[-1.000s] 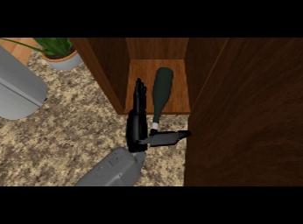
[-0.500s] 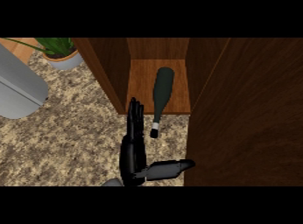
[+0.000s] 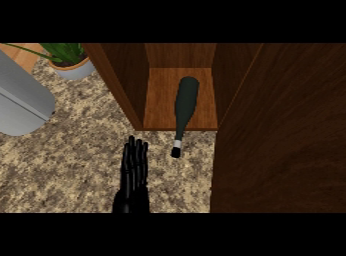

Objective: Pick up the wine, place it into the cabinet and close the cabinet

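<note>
Wine bottle lies in the cabinet, hand free of it, door not yet shut.

The black hand (image 3: 134,172) at the lower edge is flat, fingers straight and together, holding nothing, above the speckled carpet. Which arm it belongs to is unclear. Just ahead and to its right, apart from it, the dark green glass wine bottle (image 3: 184,102) lies on the wooden cabinet's shelf (image 3: 160,100), its neck overhanging the front edge, likely needing clearance before the brown wooden door (image 3: 287,130) at far right swings closed.
</note>
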